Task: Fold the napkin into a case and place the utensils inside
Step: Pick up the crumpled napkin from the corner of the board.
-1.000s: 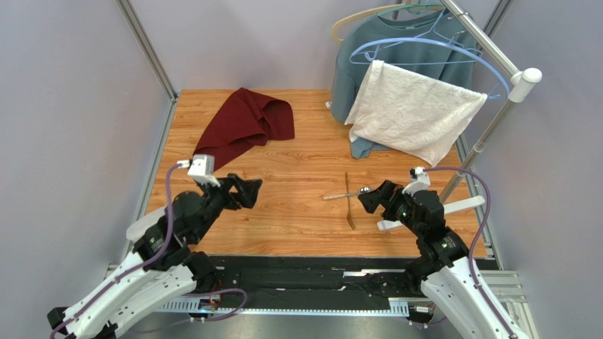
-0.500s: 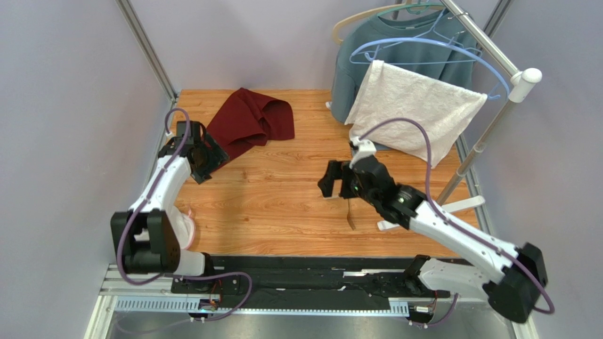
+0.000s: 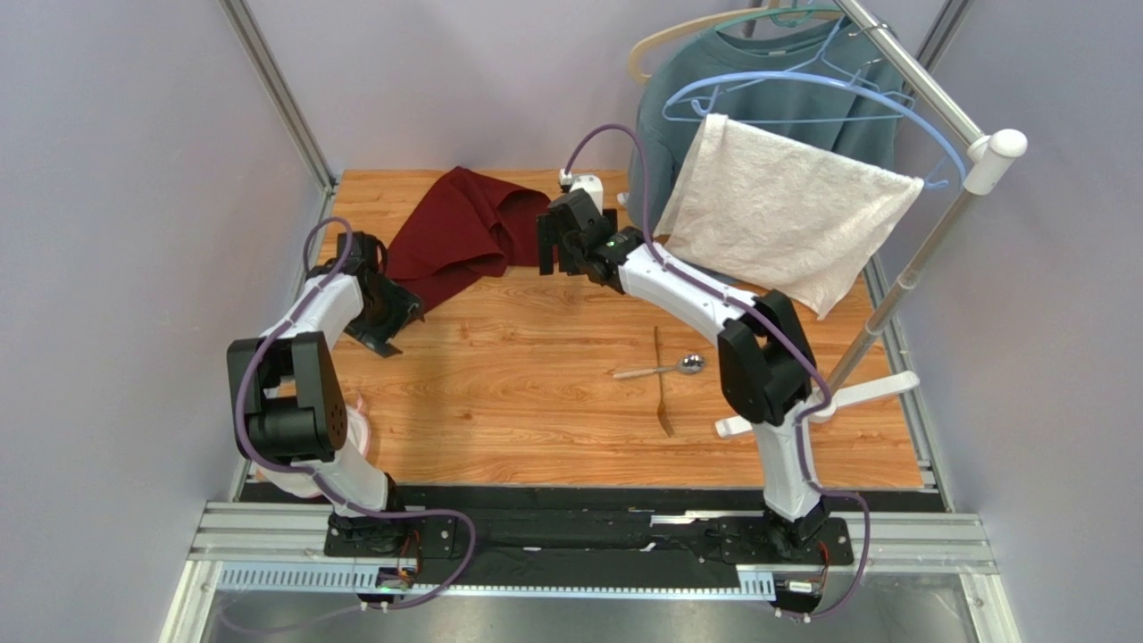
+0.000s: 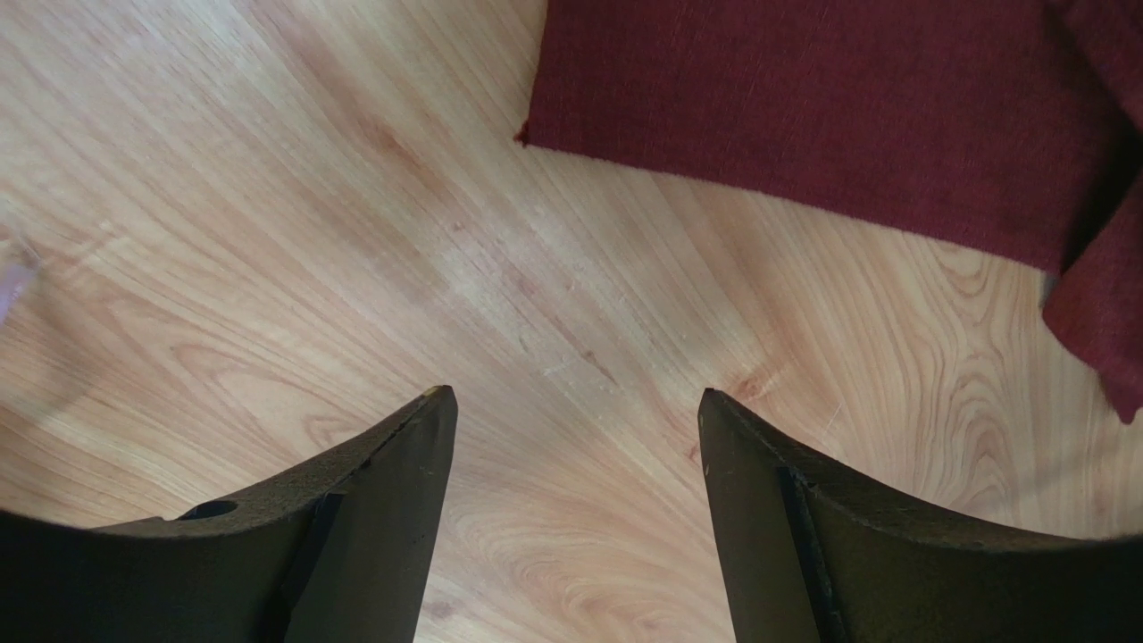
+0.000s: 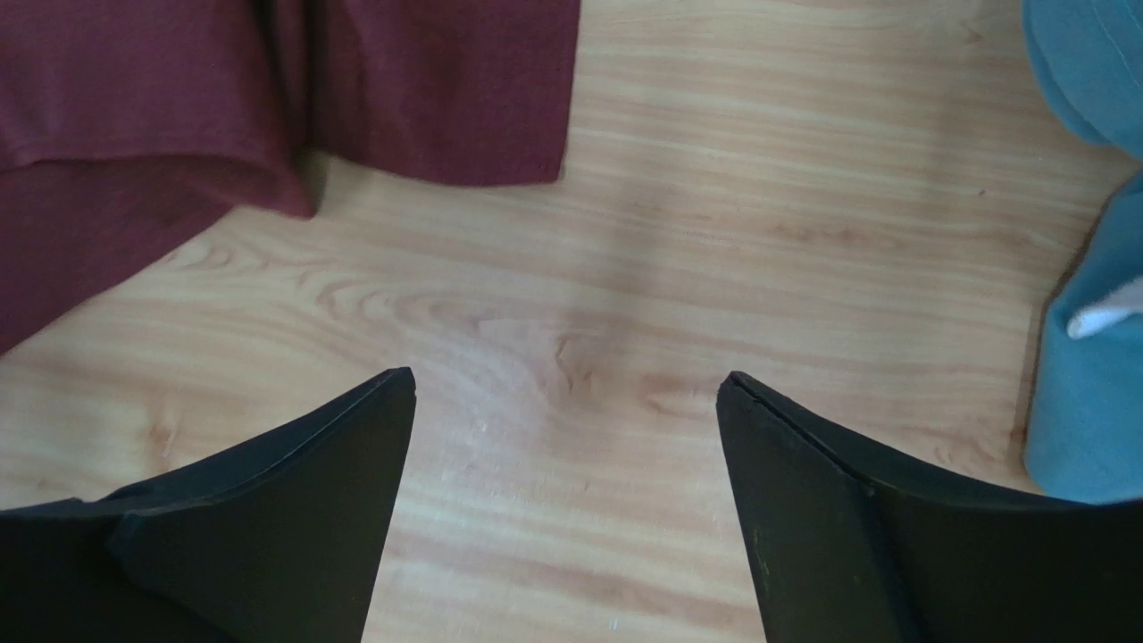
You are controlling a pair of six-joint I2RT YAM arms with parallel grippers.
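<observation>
The maroon napkin (image 3: 463, 235) lies crumpled at the back left of the wooden table. It also shows in the left wrist view (image 4: 832, 107) and the right wrist view (image 5: 268, 94). My left gripper (image 3: 392, 311) is open and empty, just short of the napkin's near left corner. My right gripper (image 3: 561, 255) is open and empty, beside the napkin's right edge. The silver spoon (image 3: 660, 367) and the golden-brown fork-like piece (image 3: 660, 389) lie crossed on the table at centre right, away from both grippers.
A white textured towel (image 3: 785, 215) and a grey-blue sweatshirt (image 3: 698, 101) hang on a rack at the back right; the sweatshirt shows in the right wrist view (image 5: 1087, 375). The rack's metal pole (image 3: 912, 275) stands at the table's right edge. Grey walls close the left and back.
The right arm has reached out from over the middle of the table to the back, and the left gripper has moved down and left. The left gripper went to the napkin's left corner, the right gripper to its right edge. The utensils have not moved.
</observation>
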